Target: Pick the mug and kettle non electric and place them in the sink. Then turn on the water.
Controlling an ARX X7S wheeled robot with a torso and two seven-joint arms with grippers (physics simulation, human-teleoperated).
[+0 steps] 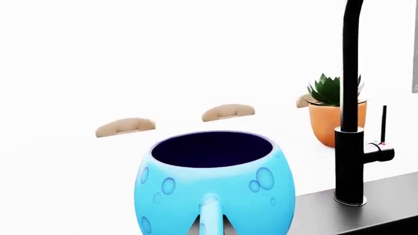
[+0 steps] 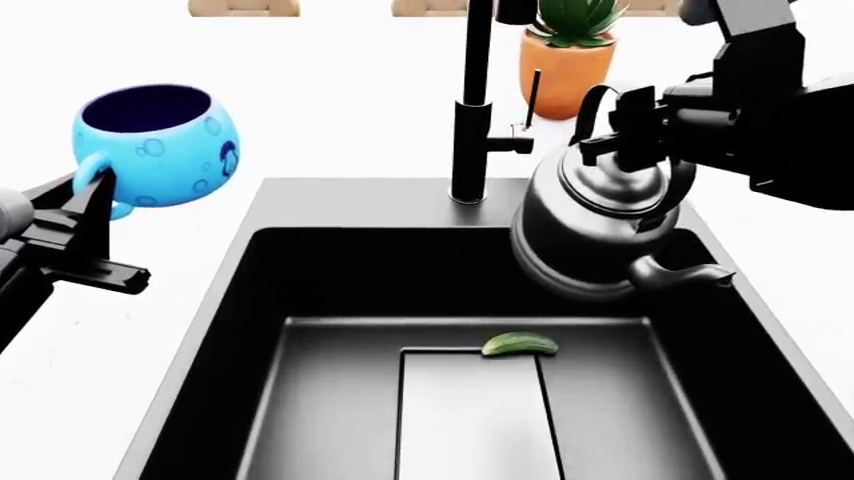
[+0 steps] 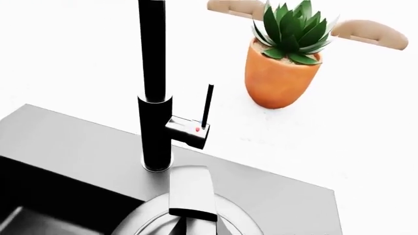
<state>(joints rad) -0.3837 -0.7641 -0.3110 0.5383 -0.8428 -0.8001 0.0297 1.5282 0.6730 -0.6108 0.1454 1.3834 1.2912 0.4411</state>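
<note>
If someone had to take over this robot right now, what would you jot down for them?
Left gripper: jaws shut on the mug by its handle, held over the white counter left of the sink.
Right gripper: jaws shut on the kettle by its arched handle, hanging over the sink's back right corner, spout toward the right.
Done: both picked up.
Left: lower the kettle into the basin, bring the mug over and set it in, then work the lever on the faucet for water. None is running.
A small green thing lies on the sink floor.
</note>
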